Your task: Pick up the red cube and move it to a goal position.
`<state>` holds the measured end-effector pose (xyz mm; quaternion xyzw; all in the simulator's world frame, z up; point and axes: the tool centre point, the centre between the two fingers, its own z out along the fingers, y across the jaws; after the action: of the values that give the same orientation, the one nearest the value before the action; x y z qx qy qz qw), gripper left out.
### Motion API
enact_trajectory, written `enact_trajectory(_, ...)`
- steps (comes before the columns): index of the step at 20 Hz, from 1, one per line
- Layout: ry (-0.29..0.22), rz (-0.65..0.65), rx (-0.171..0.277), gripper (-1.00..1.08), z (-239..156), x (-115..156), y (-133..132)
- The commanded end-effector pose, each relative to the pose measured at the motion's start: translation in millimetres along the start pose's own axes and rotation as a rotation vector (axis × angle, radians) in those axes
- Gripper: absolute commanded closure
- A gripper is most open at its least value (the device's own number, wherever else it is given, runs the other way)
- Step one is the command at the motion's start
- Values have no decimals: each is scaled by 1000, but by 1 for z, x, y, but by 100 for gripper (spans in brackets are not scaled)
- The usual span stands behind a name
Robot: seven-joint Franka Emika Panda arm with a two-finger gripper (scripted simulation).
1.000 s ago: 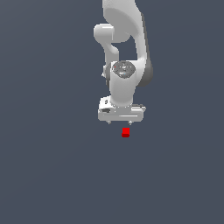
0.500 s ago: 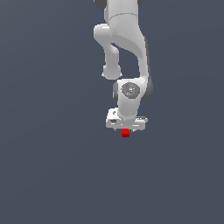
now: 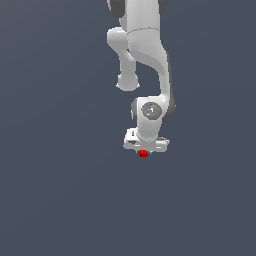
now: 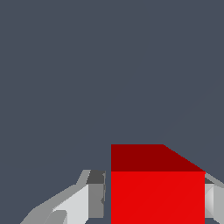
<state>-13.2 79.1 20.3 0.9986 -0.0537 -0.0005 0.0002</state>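
- One arm (image 3: pixel 145 45), one pincer (image 3: pixel 145 148) and one cube (image 3: pixel 143 153) were counted.
- The cube sat between the pincer's fingers (image 4: pixel 94 194), low under the white hand in the exterior view.
- In the wrist view a narrow gap showed between one finger and the cube (image 4: pixel 157 197); the other finger lay at the cube's edge. Spread, not pinching.
- The grey surface (image 3: pixel 60 200) lay bare on all sides.

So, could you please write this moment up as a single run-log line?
phase: descent onto cube | pincer: open, fingers either side of red cube | cube: not yet gripped, gap visible at one finger | goal: not visible
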Motion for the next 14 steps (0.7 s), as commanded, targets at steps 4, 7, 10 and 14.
enact_trajectory(4,1,1,0,108,0,0,0)
enact_trajectory(7,1,1,0,108,0,0,0)
enact_trajectory(10,1,1,0,108,0,0,0)
enact_trajectory(14,1,1,0,108,-5,2,1)
